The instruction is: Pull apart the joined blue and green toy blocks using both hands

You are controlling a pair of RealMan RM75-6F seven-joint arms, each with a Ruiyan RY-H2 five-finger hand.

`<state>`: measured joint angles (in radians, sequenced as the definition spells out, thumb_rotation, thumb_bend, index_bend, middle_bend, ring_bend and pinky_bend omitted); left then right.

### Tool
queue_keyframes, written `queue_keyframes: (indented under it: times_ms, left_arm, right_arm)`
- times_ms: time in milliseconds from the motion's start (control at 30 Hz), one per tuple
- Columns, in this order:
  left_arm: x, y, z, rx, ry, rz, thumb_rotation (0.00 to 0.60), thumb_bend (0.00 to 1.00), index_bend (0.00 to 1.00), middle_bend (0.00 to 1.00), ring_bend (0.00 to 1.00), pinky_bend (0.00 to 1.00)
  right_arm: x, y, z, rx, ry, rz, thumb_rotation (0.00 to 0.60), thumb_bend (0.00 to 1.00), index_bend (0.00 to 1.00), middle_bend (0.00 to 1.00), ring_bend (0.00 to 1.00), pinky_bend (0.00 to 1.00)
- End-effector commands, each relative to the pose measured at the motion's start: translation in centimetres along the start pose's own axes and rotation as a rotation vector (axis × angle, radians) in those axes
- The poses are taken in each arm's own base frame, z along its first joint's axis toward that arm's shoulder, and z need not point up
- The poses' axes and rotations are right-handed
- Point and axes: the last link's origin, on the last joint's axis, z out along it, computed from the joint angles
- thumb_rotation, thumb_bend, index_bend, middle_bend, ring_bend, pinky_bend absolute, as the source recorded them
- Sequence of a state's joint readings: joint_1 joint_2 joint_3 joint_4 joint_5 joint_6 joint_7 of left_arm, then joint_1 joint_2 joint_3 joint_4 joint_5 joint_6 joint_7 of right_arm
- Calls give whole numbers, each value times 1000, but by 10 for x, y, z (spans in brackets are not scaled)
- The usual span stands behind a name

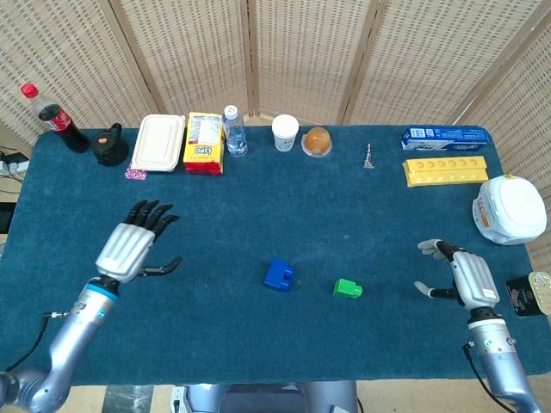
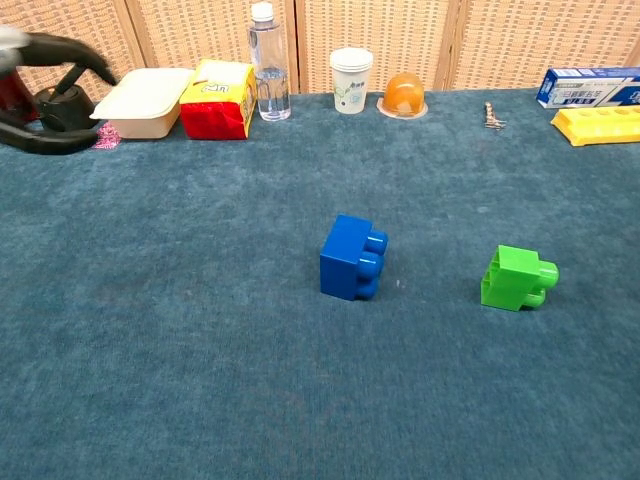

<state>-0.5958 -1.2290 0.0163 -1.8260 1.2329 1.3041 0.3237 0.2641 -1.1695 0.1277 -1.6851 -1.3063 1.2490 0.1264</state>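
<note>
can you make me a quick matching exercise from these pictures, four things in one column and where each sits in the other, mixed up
Things:
1. blue block
2. green block
3. left hand
4. paper cup

Places or states:
A. at the table's far edge, between the water bottle and the orange thing
B. open, off to the blue block's side, holding nothing
C. mid-table, lying apart from its former partner, nearer the right hand
D. mid-table, nearer the left hand

Pairs: 1-D, 2-C, 3-B, 4-A
</note>
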Motion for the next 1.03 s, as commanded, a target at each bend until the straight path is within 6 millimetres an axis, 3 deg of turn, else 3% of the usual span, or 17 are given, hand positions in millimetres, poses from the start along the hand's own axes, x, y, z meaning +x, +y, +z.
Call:
queue_keyframes:
  times_ms: [33,133,400,633,1033]
  left_arm:
    - [5,-26,-39,93,10,-17,295,305,206,123,0,42]
    - [5,-43,-64,167,41,-10,295,305,205,123,0,42]
    - [-6,-66,-114,313,125,-36,310,304,206,123,0,42]
    - [-7,-67,-137,344,159,-49,318,305,206,123,0,42]
    - [-5,-61,-138,334,165,-56,319,304,206,123,0,42]
  right_arm:
    - [3,11,-10,-25,23,-83,600,214,338,397,413,361]
    - [3,20,-20,-53,16,-127,600,214,344,401,415,361]
    - [7,32,-39,-87,41,-192,600,214,354,411,415,362]
    - [15,39,-56,-123,78,-211,600,215,354,413,415,357]
    - [15,40,-70,-117,89,-195,600,215,358,416,415,357]
